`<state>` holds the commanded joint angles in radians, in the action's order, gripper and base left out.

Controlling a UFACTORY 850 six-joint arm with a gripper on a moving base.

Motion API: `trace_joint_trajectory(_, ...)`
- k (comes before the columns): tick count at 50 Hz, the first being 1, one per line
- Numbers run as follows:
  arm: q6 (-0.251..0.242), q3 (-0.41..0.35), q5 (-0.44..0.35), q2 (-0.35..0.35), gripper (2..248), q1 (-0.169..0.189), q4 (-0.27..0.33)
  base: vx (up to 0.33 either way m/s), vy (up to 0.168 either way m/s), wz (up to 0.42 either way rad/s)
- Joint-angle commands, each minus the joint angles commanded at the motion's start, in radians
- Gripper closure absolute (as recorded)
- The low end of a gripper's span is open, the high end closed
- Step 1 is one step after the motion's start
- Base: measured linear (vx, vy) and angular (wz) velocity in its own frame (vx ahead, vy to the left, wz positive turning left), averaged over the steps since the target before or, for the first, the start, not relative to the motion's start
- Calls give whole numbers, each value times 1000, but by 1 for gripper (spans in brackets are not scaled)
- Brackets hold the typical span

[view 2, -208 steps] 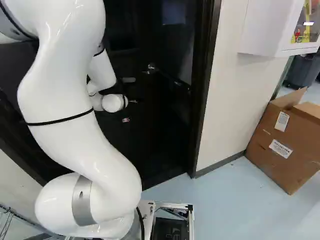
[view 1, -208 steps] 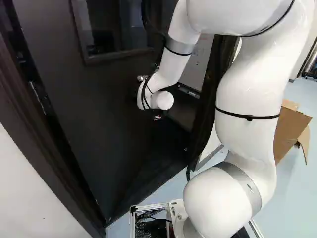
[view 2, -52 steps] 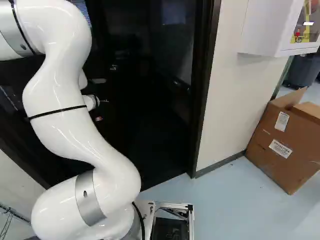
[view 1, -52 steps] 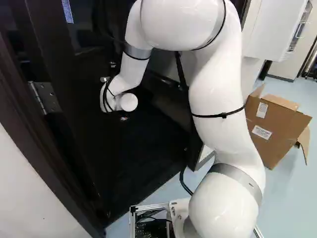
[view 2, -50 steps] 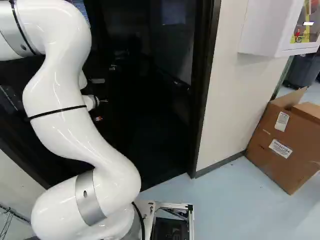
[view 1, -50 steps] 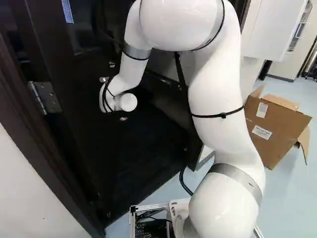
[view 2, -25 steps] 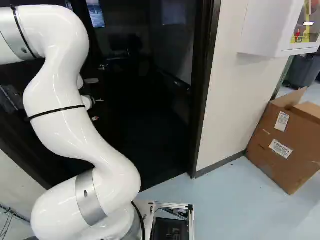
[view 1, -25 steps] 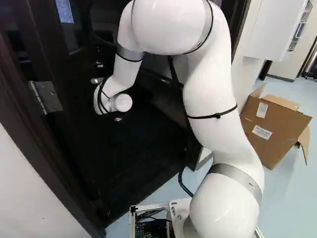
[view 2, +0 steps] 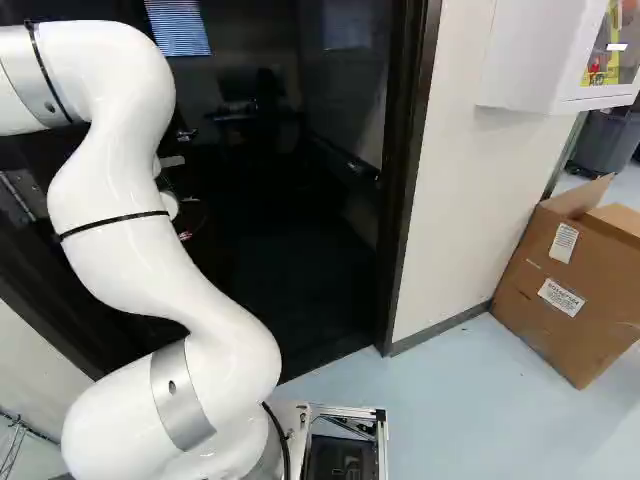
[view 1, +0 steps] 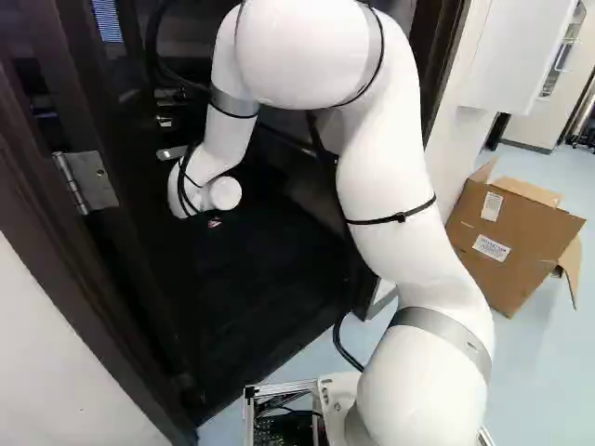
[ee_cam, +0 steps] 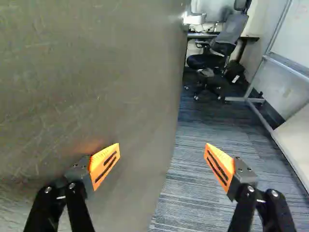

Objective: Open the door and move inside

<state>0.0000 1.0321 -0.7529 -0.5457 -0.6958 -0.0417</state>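
The dark door [view 1: 153, 242] stands swung inward from its hinge plate [view 1: 90, 181], with a silver handle [view 1: 171, 152] on its face. Just beyond the white wrist, my gripper [view 1: 215, 223] shows only as a small bit low beside the door. In the wrist view the gripper [ee_cam: 161, 150] is open, its orange pads far apart with nothing held. The door's face [ee_cam: 96, 72] fills one side, behind one finger, and its edge runs between the two. Whether that finger touches the face I cannot tell. Through the doorway the carpet [ee_cam: 193, 169] shows.
The right door frame [view 2: 404, 180] borders a white wall [view 2: 450, 200] with a cabinet [view 2: 520, 60]. A cardboard box [view 2: 575, 280] stands on the floor right of it. Inside are an office chair [ee_cam: 222, 43], a desk [ee_cam: 251, 37] and a whiteboard on a metal frame [ee_cam: 277, 63].
The door has swung further inward, showing more of the room. My arm has shifted with it, toward the hinge side and deeper into the doorway. The base has not moved.
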Motion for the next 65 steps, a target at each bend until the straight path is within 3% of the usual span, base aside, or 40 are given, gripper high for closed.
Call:
trace_joint_trajectory(16, 0, 35, -7, -26, 3, -18, 37, 0, 0, 0)
trace_joint_trajectory(65, 0, 64, -7, -48, 3, -32, 39, 0, 0, 0)
